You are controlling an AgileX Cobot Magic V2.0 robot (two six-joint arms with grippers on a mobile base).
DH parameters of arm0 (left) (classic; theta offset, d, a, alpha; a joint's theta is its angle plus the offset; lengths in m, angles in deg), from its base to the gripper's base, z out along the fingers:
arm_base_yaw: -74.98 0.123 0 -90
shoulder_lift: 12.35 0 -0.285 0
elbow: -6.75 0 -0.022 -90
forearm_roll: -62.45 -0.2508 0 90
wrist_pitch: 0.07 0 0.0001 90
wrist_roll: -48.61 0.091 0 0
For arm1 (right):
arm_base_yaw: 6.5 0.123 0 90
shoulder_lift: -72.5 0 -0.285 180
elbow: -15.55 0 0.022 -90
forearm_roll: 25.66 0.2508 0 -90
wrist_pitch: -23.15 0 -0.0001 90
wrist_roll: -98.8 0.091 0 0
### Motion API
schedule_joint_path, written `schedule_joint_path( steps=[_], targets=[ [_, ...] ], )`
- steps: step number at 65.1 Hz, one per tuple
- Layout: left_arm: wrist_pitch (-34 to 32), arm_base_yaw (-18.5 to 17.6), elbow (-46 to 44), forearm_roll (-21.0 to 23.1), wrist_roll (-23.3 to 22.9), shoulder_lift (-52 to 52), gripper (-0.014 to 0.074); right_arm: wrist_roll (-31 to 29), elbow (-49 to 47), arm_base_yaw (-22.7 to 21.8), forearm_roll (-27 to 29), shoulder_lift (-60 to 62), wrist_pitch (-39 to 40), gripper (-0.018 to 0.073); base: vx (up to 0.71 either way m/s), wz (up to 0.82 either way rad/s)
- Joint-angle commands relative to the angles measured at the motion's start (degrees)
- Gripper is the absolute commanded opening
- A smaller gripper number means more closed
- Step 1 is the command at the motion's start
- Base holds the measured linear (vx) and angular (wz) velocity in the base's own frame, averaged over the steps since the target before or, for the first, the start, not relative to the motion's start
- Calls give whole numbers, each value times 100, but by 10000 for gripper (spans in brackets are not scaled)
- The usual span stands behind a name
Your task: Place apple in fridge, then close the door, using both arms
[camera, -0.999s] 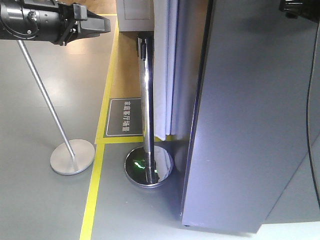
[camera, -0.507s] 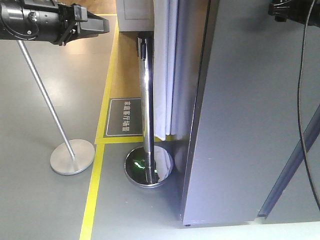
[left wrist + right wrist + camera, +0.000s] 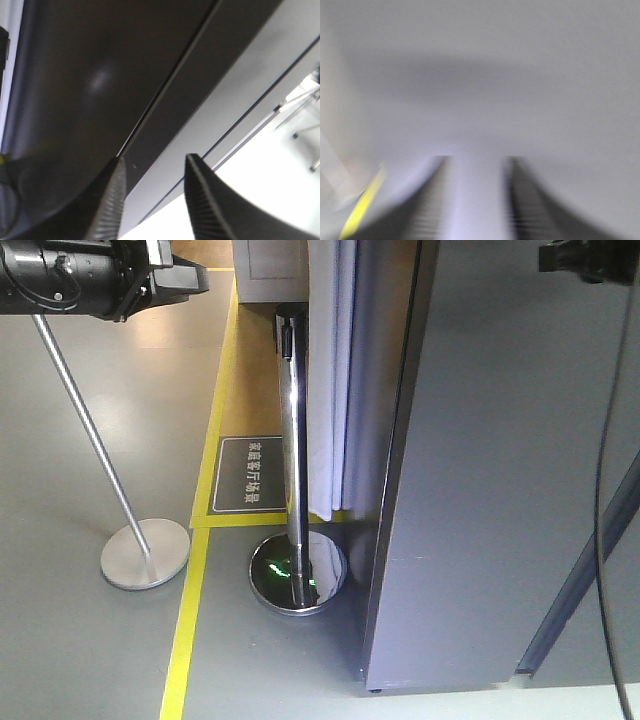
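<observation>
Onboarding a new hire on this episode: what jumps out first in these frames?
The tall dark grey fridge fills the right half of the front view, no apple visible anywhere. Beside it, left of centre, stands a chrome post on a mirrored round base, with yellow floor tape running past. In the wrist views, the left gripper is open and empty against a dark panel; the right gripper, blurred, also looks open.

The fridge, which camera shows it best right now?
The front-facing view: the fridge stands as a tall grey panel reaching down to the floor. The left wrist view shows dark panels and a seam past its open fingers. The right wrist view is blurred grey, so nothing there is certain.
</observation>
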Motion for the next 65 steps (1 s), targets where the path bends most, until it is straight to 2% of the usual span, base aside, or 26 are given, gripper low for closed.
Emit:
schedule_joint_path(
  steps=[1, 6, 13, 21, 30, 42, 46, 54, 65],
  targets=[
    [-81, 57, -185, 309, -347, -287, 184, -243, -193, -10, 459, 639, -503, -13, 0, 0],
    [119, 111, -185, 294, -455, -338, 104, -545, -193, -10, 834, 954, -981, -10, 0, 0],
    [324, 111, -185, 54, -460, -552, -10, -838, -193, -10, 1218, 1357, -1549, -8, 0, 0],
    [456, 111, -185, -315, -468, -971, -8, -928, -46, -10, 1288, 1804, -1910, -6, 0, 0],
    [448, 111, -139, -1004, -584, -1636, -8, -1113, 930, -10, 1487, 2628, -1595, -4, 0, 0],
    [448, 111, -127, -2412, -1241, -2520, -8, -1595, 2892, -10, 1827, 3922, -821, -4, 0, 0],
    [364, 111, 27, -2694, -1433, -2842, -8, -1594, 3511, -10, 1828, 4440, -783, -4, 0, 0],
    [-87, 111, 888, -2875, -1555, -3611, -8, -1600, 4550, -10, 1807, 5300, -744, -4, 0, 0],
    [-1010, 111, 3101, -2869, -1555, -4982, -8, -1600, 5703, -10, 1712, 6447, -737, -4, 0, 0]
  ],
)
